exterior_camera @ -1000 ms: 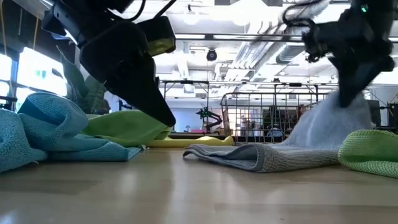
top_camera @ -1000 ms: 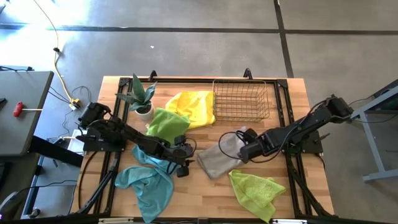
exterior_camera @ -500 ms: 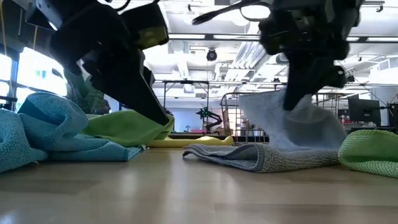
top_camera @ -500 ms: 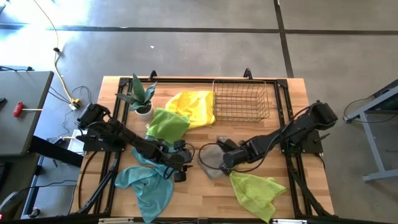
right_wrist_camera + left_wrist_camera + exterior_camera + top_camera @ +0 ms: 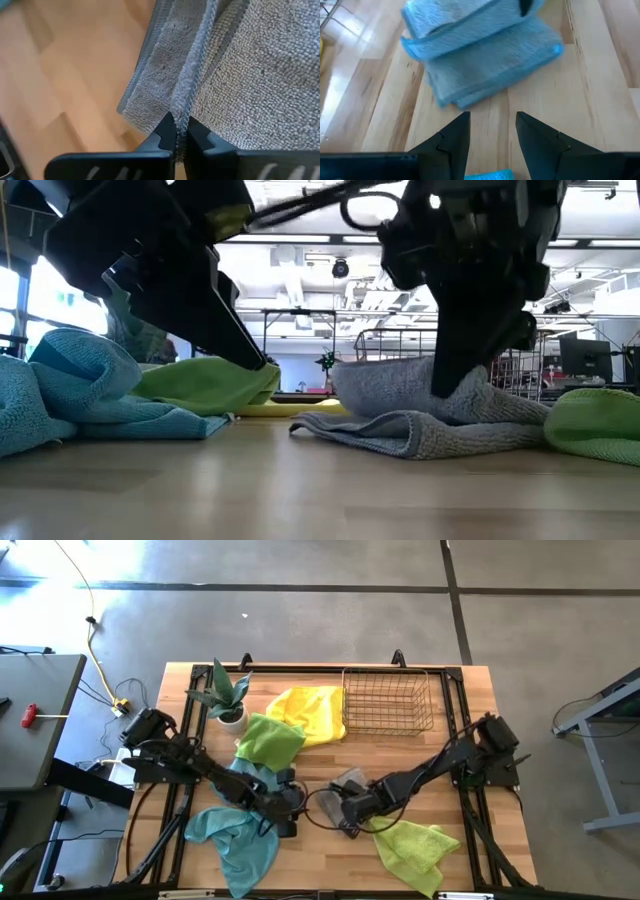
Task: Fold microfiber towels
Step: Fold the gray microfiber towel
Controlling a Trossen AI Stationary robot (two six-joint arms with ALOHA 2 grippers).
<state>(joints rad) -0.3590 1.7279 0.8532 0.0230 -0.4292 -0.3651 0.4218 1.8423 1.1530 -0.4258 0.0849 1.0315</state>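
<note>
Right hand pinches grey towel hem — wrist view only; left hand open.

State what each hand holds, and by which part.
The right hand pinches the grey towel by its hemmed edge. The left hand is open and holds nothing.

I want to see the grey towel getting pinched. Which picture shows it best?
The right wrist view: the right gripper has its jaws shut on the grey towel's hem, filling the picture. The high view shows only a small grey patch under the arm. The low view shows its folded layers side-on. The left wrist view shows it bluish and blurred.
</note>
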